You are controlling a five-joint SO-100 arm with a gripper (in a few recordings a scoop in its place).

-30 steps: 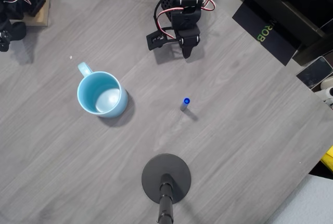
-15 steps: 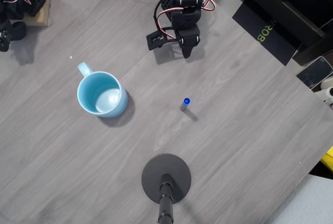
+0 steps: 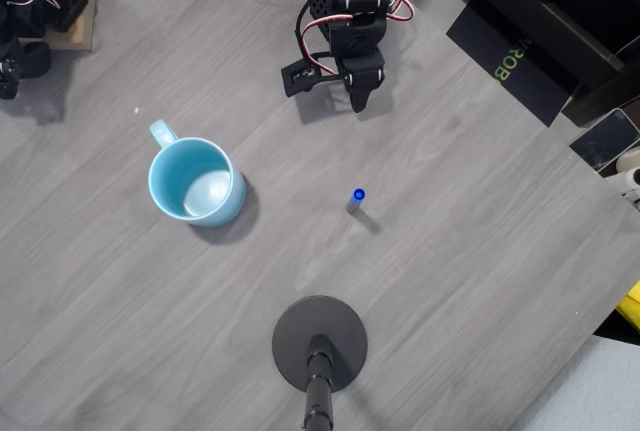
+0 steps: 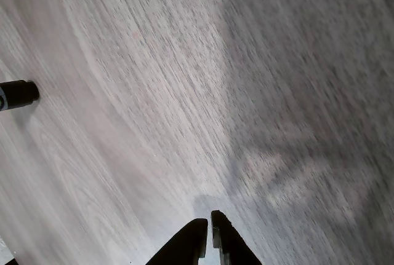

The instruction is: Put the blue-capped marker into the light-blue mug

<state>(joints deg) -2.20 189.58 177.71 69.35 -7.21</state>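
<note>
Nothing of the job is done yet, by my reckoning. The grey worktop point(image 3: 480, 251) carries everything. At its far edge in the overhead view the black arm point(image 3: 350, 1) sits folded, its pincer point(image 3: 358, 103) pointing down near the surface; the wrist view shows the pincer point(image 4: 209, 234) with its tips almost touching, closed on nothing. The light-blue mug point(image 3: 193, 181) stands upright on the left, handle toward the far side, its inside bare. The blue-capped marker point(image 3: 356, 199) stands on end right of the mug, well apart from it and nearer than the pincer. Reaching, grasping, carrying and dropping all remain.
</note>
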